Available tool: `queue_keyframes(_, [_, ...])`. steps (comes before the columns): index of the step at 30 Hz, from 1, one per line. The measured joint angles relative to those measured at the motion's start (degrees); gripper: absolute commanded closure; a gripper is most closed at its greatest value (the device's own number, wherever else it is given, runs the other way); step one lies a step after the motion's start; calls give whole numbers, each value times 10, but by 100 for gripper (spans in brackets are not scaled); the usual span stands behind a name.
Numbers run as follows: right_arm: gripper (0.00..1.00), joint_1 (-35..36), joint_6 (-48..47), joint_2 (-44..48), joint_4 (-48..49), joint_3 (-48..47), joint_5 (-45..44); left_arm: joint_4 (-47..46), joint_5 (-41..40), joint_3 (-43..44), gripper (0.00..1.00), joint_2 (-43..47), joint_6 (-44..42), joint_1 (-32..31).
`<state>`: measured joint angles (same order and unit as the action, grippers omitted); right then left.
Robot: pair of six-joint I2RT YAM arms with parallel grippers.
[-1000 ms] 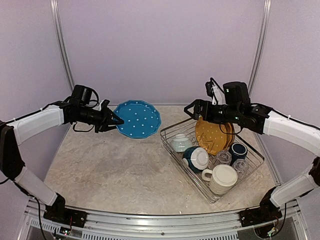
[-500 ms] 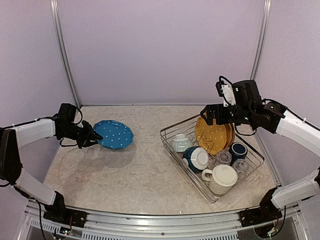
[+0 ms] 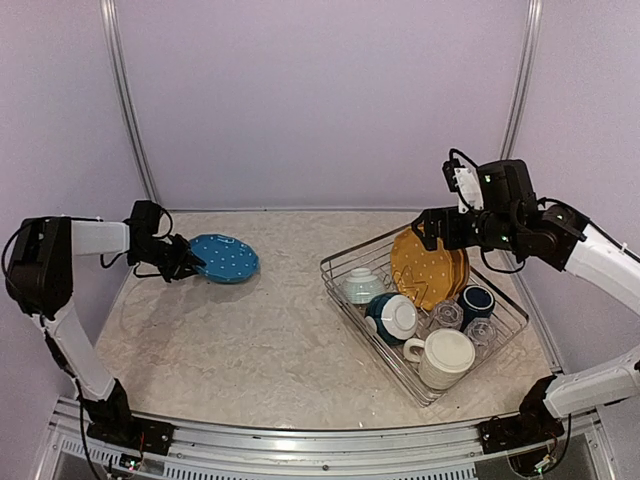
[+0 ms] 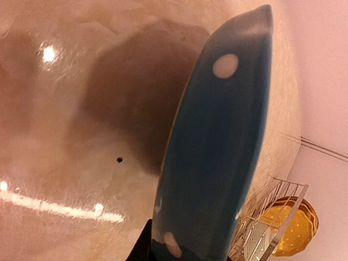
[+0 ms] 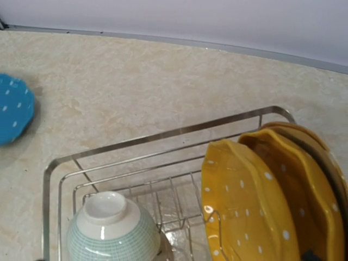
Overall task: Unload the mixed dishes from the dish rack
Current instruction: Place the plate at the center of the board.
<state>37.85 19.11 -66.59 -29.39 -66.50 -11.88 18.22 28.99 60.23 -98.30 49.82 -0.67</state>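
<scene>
Jaws, left gripper [image 3: 190,262]: closed on the near rim of the blue dotted plate [image 3: 226,258]. Only a dark sliver of finger shows at the plate's lower edge in the left wrist view.

Jaws, right gripper [image 3: 426,228]: wide open. No fingertips appear clearly in the right wrist view.

Blue dotted plate: outside the rack, at the far left of the table [image 3: 250,345], well apart from the rack. It lies nearly flat and low over the surface. Its shadow falls to the left of it in the left wrist view [image 4: 217,157], but whether it touches the table cannot be told.

Dish rack [image 3: 350,251]: silver wire basket on the right half of the table, set at an angle. Contents:
- orange plates [image 3: 425,270], white-dotted, standing on edge at the far end, leaning together
- pale bowl [image 3: 362,286], upturned, at the far left corner
- dark-blue bowl [image 3: 392,316], on its side, white interior showing, mid-rack
- two clear glasses [image 3: 447,314], between the dark-blue bowl and the right wall
- navy mug [image 3: 476,300], against the right side
- large cream mug [image 3: 445,358], at the near corner

Right gripper position: raised above the rack's far end, just over the orange plates.
</scene>
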Motion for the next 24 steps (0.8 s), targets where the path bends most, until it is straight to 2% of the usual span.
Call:
queue_keyframes(5, [1, 0, 2, 15, -11, 10, -6, -22, -10, 80, 100, -74, -1, 0])
queue_keyframes(9, [0, 0, 2, 18, -18, 10, -11, -28, -19, 111, 100, -115, -1, 6])
queue_keyframes(13, [1, 0, 2, 17, -39, 7, -22, -51, 4, 124, 99, -143, 0, 20])
queue_keyframes(14, [1, 0, 2, 17, -45, 5, -25, -56, 7, 124, 96, -146, 1, 22])
queue_keyframes(17, [1, 0, 2, 14, -65, -3, -34, -60, 8, 124, 77, -150, 3, 22])
queue_keyframes(19, [1, 0, 2, 15, -76, -3, -36, -62, 7, 124, 59, -151, 3, 22])
queue_keyframes(24, [1, 0, 2, 26, -83, 12, -21, -49, -40, 108, 39, -154, -5, 22])
